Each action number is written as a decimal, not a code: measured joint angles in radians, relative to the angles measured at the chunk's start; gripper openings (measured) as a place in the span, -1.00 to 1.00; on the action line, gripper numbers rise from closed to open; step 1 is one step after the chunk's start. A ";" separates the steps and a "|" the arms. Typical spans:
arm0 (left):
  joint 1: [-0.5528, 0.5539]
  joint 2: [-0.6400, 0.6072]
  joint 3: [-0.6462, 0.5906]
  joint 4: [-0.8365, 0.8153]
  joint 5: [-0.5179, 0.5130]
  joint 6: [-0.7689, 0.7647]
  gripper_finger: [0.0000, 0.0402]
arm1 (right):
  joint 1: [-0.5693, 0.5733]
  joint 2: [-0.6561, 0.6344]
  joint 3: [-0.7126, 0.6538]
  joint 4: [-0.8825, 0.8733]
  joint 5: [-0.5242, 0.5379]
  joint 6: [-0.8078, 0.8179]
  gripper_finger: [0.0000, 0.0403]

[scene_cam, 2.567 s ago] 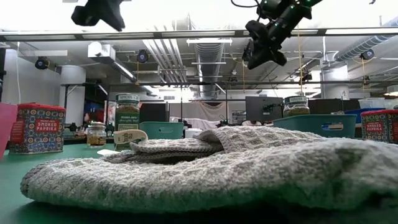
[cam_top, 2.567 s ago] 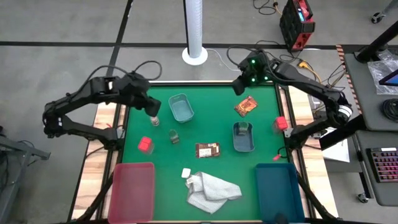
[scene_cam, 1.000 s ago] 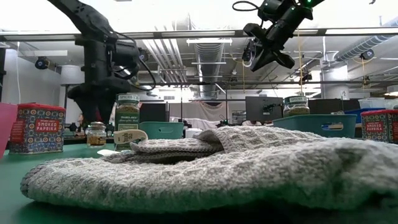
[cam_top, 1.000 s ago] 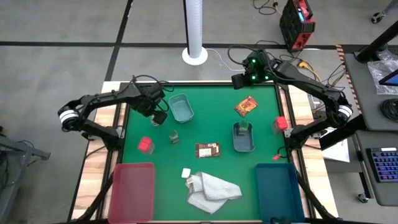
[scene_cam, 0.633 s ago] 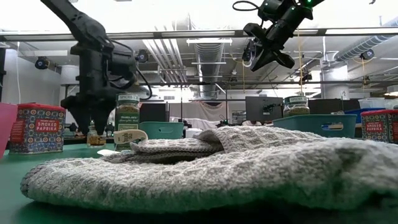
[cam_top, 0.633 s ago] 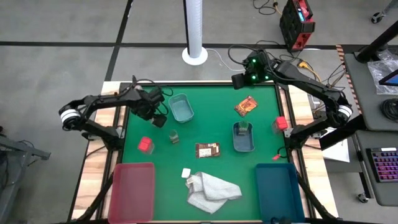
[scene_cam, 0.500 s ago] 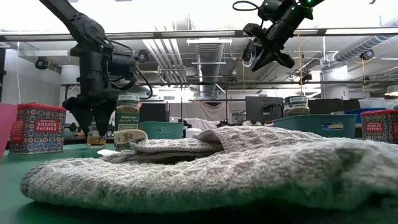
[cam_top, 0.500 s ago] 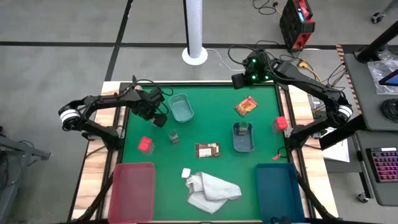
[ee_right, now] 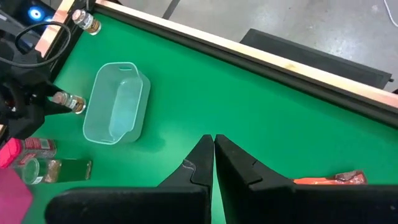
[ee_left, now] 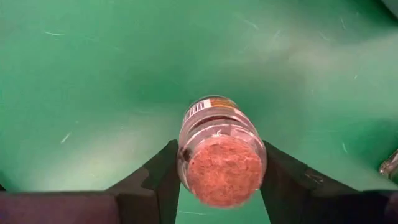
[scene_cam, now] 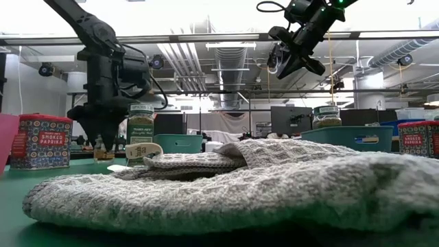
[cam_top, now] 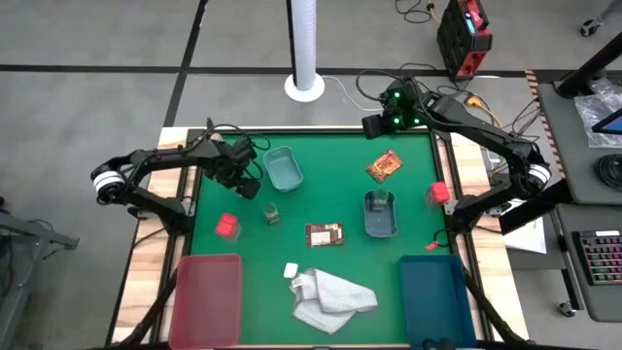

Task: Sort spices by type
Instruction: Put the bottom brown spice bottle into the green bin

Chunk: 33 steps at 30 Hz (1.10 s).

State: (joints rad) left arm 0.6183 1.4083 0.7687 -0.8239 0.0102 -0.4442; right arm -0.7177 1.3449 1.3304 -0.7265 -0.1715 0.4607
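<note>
A small clear jar with a pinkish cork top point(ee_left: 221, 152) stands upright on the green table, near the left, beside the far pale tray point(cam_top: 283, 167). My left gripper point(cam_top: 247, 184) is down over it and shut on it. My right gripper point(ee_right: 213, 140) hangs shut, high above the far edge point(cam_top: 372, 126), touching nothing. A greenish jar point(cam_top: 272, 212) stands on the mat, and another point(cam_top: 379, 199) stands in the second tray point(cam_top: 380, 222). Red blocks point(cam_top: 226, 227) point(cam_top: 439, 193), a red-orange packet point(cam_top: 385, 165) and a brown packet point(cam_top: 324, 234) lie on the mat. My left gripper pinches the clear jar's upper wall point(ee_left: 186, 140), just below the cork top, between its two fingers point(ee_left: 163, 177). The fingers come from above, pointing down, one on each side. The jar is upright; in the low view the gripper point(scene_cam: 103, 145) hides its top.
A white knitted cloth point(cam_top: 330, 297) lies at the near middle, with a small white item point(cam_top: 290, 270) beside it. A red bin point(cam_top: 206, 297) sits at the near left and a blue bin point(cam_top: 437, 297) at the near right. Another small jar point(ee_right: 87, 22) stands by the wooden edge.
My left gripper has come down over the clear jar with its fingers spread, then shut them on the jar's sides. The jar has stayed where it stood.
</note>
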 joint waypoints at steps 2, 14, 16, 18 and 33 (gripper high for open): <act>0.000 0.000 0.021 -0.050 0.001 0.008 -0.23 | 0.000 0.000 0.000 0.000 0.000 0.000 -0.95; -0.021 -0.020 0.500 -0.302 0.009 0.152 -0.23 | -0.037 0.000 0.081 -0.115 -0.012 -0.184 -0.95; -0.021 0.016 0.561 -0.303 0.008 0.192 -0.23 | -0.037 0.000 0.078 -0.112 -0.013 -0.215 -0.95; -0.021 0.059 0.607 -0.304 0.007 0.234 -0.23 | -0.037 0.000 0.071 -0.110 -0.013 -0.224 -0.95; -0.014 0.311 0.776 -0.250 0.000 0.418 -0.23 | -0.038 0.000 0.061 -0.149 -0.023 -0.060 -0.95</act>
State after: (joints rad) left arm 0.6039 1.7190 1.5447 -1.0741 0.0099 -0.0260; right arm -0.7555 1.3445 1.3918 -0.8757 -0.1947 0.4006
